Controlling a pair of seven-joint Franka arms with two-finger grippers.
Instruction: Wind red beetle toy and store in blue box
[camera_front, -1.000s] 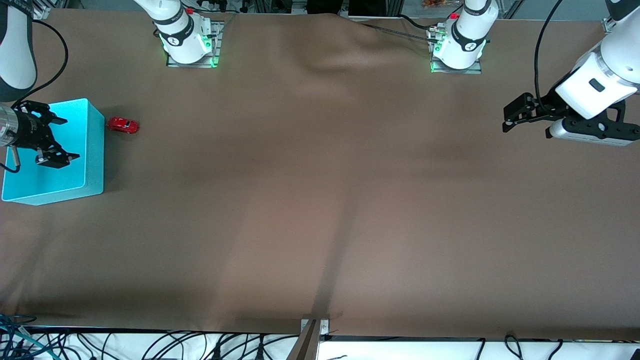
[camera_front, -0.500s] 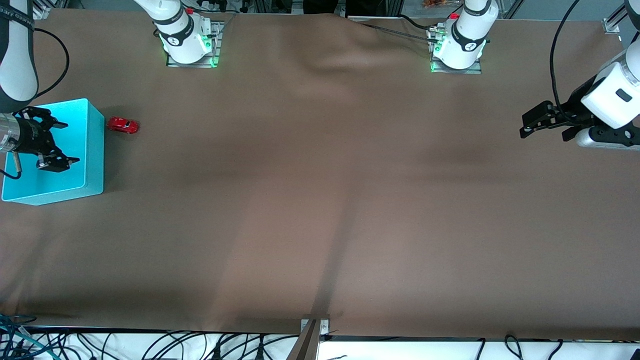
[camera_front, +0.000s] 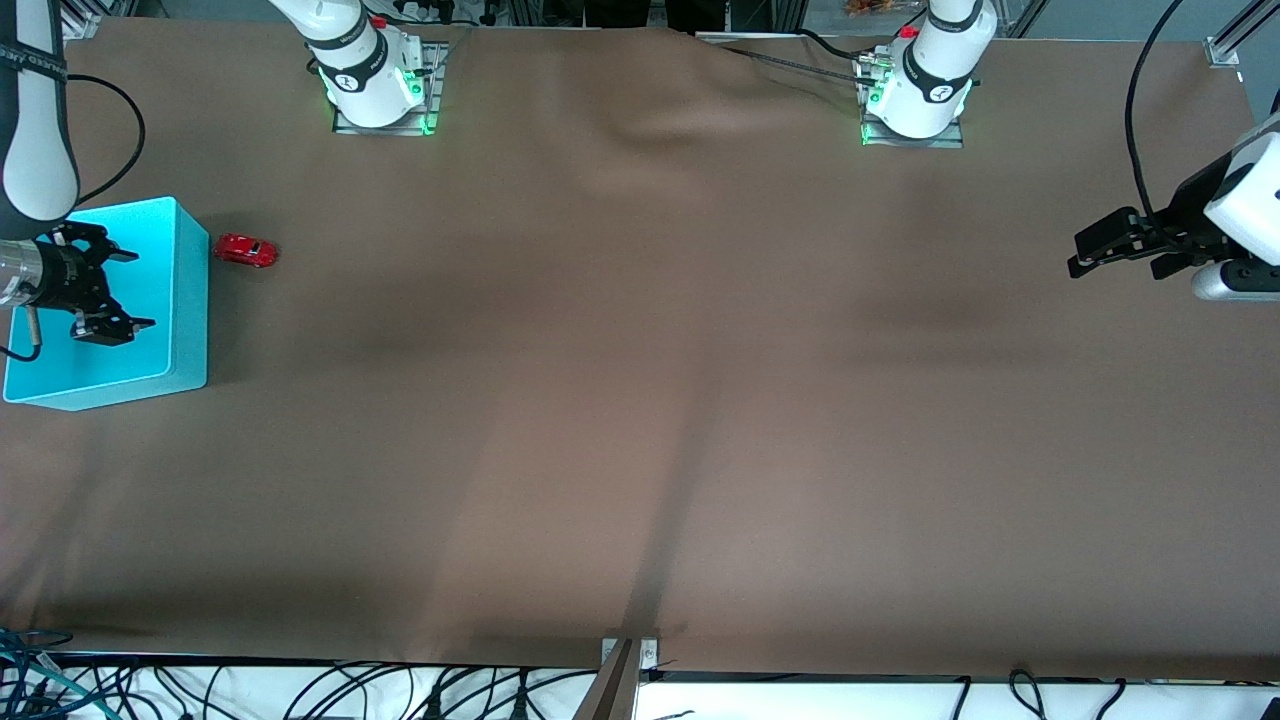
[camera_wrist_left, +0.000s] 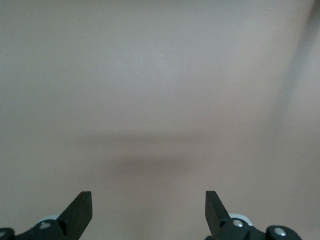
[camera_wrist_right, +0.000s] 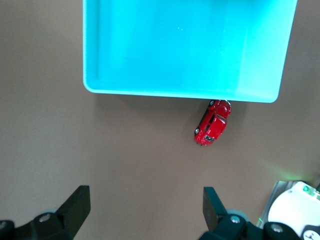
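The red beetle toy (camera_front: 246, 249) stands on the brown table close beside the blue box (camera_front: 190, 300), by the box's corner farther from the front camera. The box looks empty. My right gripper (camera_front: 130, 290) hangs open and empty over the box. In the right wrist view the toy (camera_wrist_right: 213, 122) sits against the box's rim (camera_wrist_right: 175, 94), well away from my open right gripper (camera_wrist_right: 145, 205). My left gripper (camera_front: 1085, 255) is open and empty over bare table at the left arm's end; the left wrist view shows only cloth past the open left gripper (camera_wrist_left: 149, 210).
The brown cloth (camera_front: 640, 400) covers the whole table, with a raised wrinkle (camera_front: 680, 110) between the two arm bases. The right arm's base (camera_front: 375, 85) and the left arm's base (camera_front: 915, 95) stand along the table's edge farthest from the front camera. Cables hang below the near edge.
My left gripper has drawn back toward the left arm's end of the table. My right gripper has moved down over the box. The toy has not moved.
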